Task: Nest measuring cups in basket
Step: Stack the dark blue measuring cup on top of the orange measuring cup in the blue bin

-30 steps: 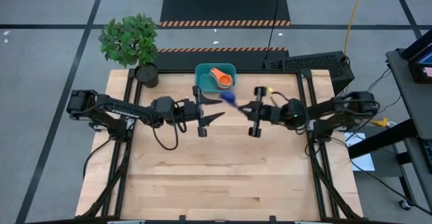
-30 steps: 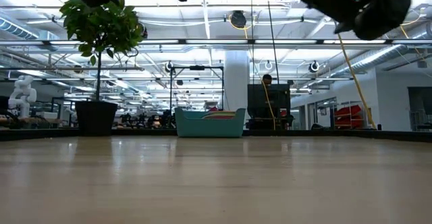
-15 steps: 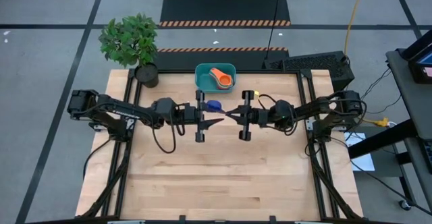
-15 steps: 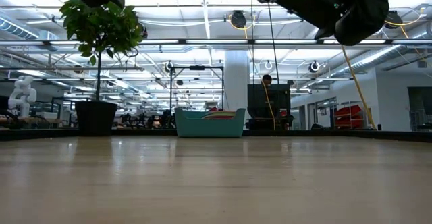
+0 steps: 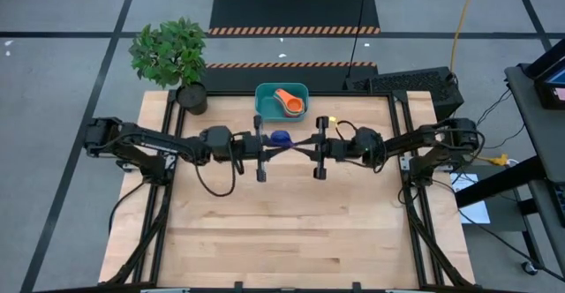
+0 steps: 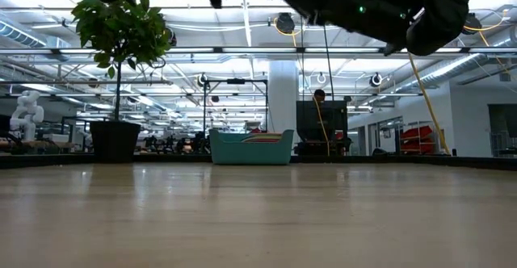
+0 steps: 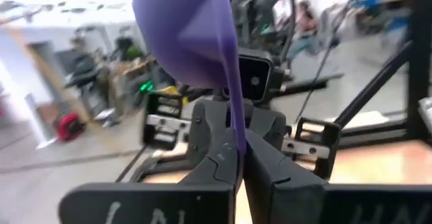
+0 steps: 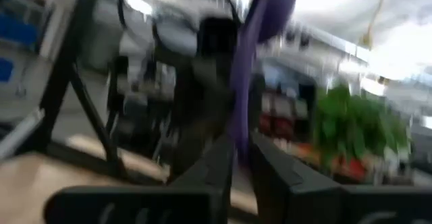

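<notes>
the two arms meet tip to tip above the middle of the table, with a dark blue measuring cup between them. the left gripper has its fingers pressed together on the cup's flat handle, which runs down into the seam between them in the left wrist view, the rounded bowl standing up just past the fingertips. the right gripper faces it from the other side; in the right wrist view its two fingers stand on either side of the same handle with a thin gap showing, and whether they grip it or have just let go i cannot tell. seen from above, the cup's bowl sits just on the far side of the point where both sets of fingertips meet, raised off the wood.

the basket stands beyond the fingertips at the far edge of the table, apart from the held cup. inside it lie an orange cup with its handle pointing toward the left arm's side, and the rims of other cups beneath it. in the low view the basket rests on the table well behind both arms, which cross the top of that picture. a potted plant stands at the far corner on the left arm's side, well clear of both grippers.
</notes>
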You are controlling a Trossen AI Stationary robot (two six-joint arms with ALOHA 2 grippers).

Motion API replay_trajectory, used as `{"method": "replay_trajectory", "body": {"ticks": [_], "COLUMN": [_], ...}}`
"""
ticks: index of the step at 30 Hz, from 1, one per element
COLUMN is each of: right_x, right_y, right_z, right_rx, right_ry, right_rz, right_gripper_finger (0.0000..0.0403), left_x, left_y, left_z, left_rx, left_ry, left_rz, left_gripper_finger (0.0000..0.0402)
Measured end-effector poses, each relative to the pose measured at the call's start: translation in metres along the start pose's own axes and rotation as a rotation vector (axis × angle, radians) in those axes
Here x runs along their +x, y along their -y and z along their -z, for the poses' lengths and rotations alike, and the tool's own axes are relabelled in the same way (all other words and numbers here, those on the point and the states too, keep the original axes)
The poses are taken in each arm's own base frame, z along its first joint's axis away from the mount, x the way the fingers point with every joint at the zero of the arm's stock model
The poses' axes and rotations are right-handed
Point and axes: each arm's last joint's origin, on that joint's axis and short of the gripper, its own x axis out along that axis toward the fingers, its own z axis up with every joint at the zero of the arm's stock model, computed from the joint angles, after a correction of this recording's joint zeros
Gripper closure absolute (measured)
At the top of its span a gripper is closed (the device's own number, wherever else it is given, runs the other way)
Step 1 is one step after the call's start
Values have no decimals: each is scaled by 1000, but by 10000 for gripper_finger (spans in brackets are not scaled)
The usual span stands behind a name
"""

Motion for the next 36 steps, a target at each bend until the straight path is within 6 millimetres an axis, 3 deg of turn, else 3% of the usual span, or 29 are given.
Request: {"method": "replay_trajectory", "body": {"ticks": [4, 9, 16, 21, 26, 36], "right_x": [-9, -22, -11, 1, 13, 36], "right_y": [13, 28, 35, 29, 26, 24], "right_z": [-1, -3, -13, -13, -4, 13], "right_rx": [36, 112, 279, 273, 279, 306], "right_ry": [-176, -410, -395, -419, -444, -458], "right_rz": [-10, 129, 202, 155, 75, 9], "right_gripper_finger": [330, 303, 283, 256, 234, 237], "left_x": [-18, -37, -37, -30, -26, -30], "left_y": [-10, -20, -29, -27, -25, -19], "left_z": [-6, 7, 49, 68, 71, 78], "left_rx": [20, 16, -53, -106, -128, -151], "left_ry": [-157, -423, -693, -736, -728, -799], "left_rz": [-81, -137, -72, 48, 105, 154], "left_gripper_finger": [391, 393, 396, 391, 396, 395]}}
